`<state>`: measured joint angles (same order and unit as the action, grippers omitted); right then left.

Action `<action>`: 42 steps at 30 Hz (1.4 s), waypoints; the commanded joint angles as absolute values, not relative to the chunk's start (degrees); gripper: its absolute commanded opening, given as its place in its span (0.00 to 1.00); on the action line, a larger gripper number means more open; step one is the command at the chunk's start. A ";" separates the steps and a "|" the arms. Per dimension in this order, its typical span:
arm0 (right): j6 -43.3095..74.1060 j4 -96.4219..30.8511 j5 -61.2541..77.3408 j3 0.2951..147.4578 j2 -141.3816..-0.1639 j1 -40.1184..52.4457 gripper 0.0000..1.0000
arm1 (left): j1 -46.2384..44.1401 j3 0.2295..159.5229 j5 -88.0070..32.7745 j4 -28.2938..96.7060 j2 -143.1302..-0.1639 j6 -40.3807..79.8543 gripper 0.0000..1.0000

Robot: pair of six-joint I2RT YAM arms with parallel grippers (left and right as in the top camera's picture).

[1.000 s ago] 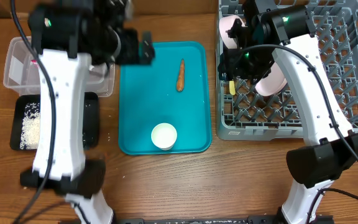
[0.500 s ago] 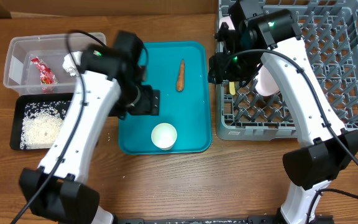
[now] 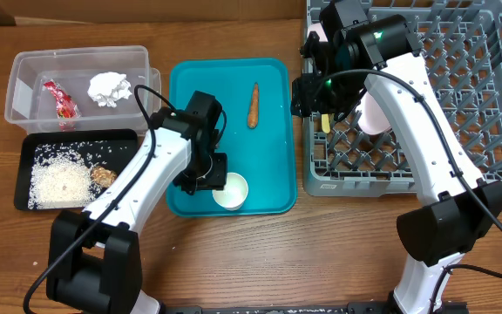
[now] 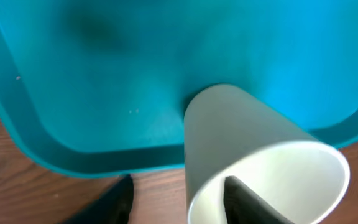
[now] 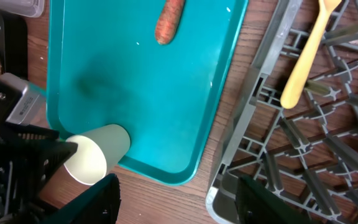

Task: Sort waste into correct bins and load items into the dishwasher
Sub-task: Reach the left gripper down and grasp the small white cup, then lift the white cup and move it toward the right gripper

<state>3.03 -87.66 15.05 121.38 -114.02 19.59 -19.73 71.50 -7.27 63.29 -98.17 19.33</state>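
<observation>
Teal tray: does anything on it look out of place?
The carrot piece lies alone at the far end, while other scraps sit in the clear tub and black tray. The left claw straddles the white cup's rim, one finger inside.

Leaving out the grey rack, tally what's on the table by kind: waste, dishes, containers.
Waste: 5 (red wrapper, napkin, rice pile, brown lump, carrot)
Dishes: 1 (white cup)
Containers: 3 (clear tub, black tray, teal tray)
Total: 9
</observation>
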 commanded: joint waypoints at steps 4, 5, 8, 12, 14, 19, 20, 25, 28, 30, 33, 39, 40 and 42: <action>3.22 -87.33 15.53 121.12 -112.62 19.66 0.62 | -19.59 68.75 -7.49 60.07 -98.15 21.10 0.26; 3.22 -87.35 15.53 121.12 -112.62 19.66 0.62 | -19.64 68.20 -7.51 59.55 -98.15 21.47 0.20; 3.22 -87.48 15.53 121.12 -112.62 19.66 0.61 | -19.64 66.54 -7.42 58.17 -98.15 22.09 0.04; 3.46 -86.89 15.55 121.12 -112.62 19.66 0.60 | -19.25 67.00 -7.60 58.24 -98.10 21.52 0.04; 4.47 -86.11 15.57 121.12 -112.62 19.57 0.59 | -18.52 68.73 -13.69 58.22 -98.10 17.02 0.04; 4.36 -82.67 20.34 121.12 -112.62 19.07 0.60 | -13.61 77.67 -34.57 61.12 -98.10 6.98 0.04; 3.66 -81.65 22.28 121.12 -112.62 18.92 0.66 | -12.21 79.48 -37.39 62.06 -98.10 5.65 0.04; 0.97 -74.24 34.85 121.12 -112.81 17.93 0.77 | -3.11 87.29 -51.37 65.49 -98.10 -0.99 0.04; -0.71 -70.22 40.84 121.10 -113.30 17.54 0.77 | 2.28 88.99 -58.63 66.08 -98.10 -2.74 0.04; -2.31 -67.55 46.13 121.10 -113.82 17.15 0.77 | 5.45 89.03 -64.01 66.87 -98.13 -4.38 0.04; -5.52 -63.51 55.96 121.10 -114.96 16.95 0.77 | 9.19 89.01 -70.32 69.08 -98.13 -8.21 0.04; -14.63 -59.09 72.20 119.81 -117.80 17.19 0.76 | 12.10 89.01 -80.62 72.40 -98.13 -13.39 0.04; -16.62 -59.11 74.85 119.55 -118.30 17.19 0.76 | 12.08 89.01 -81.62 72.40 -98.13 -13.39 0.04; -19.84 -59.24 79.59 119.11 -119.39 17.19 0.77 | 11.97 89.01 -83.57 72.36 -98.13 -13.37 0.04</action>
